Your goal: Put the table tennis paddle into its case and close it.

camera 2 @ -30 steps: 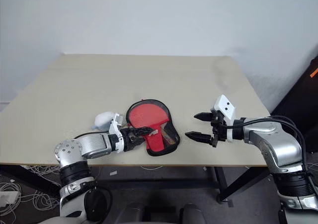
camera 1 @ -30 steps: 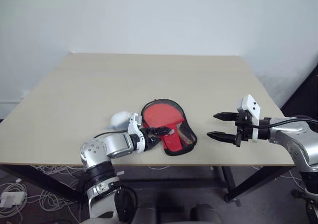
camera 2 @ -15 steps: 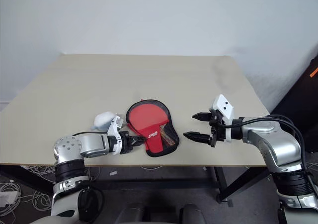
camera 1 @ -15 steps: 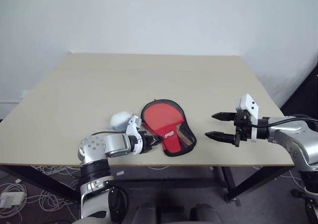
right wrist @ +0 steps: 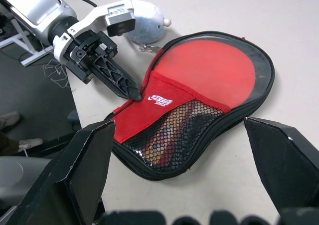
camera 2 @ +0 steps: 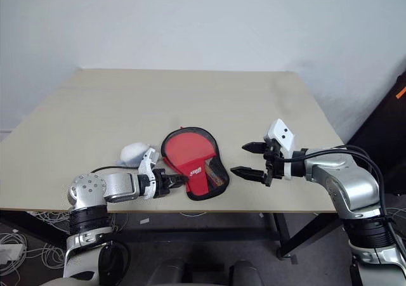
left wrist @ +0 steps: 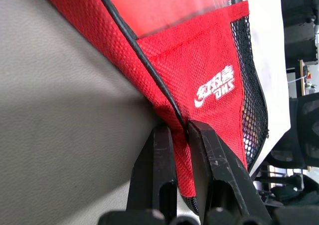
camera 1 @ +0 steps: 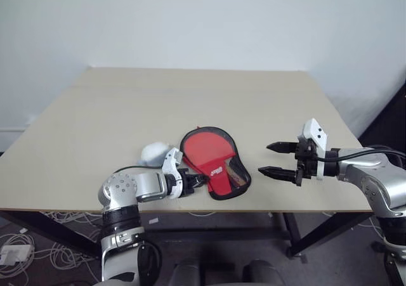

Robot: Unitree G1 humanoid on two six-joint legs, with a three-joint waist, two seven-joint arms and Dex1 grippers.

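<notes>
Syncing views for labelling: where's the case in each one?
Left eye view: case near the table's front edge, centre.
Right eye view: near the front edge, left of centre.
Left wrist view: red fabric across the top, edge pinched by the left gripper.
Right wrist view: centre, mesh pocket nearest.
Shared landmark: white logo.

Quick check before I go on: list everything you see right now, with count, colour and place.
Case: one, red with black trim and mesh pocket, near the table's front edge; a paddle handle shows through the mesh.
Soft toy: one, white, left of the case.
Table: one, light wood top.
Cables: several, white, on the floor under the table.
Left pincer: black fingers shut on the case's trim at its narrow end.
Right pincer: black fingers open, hovering right of the case.
</notes>
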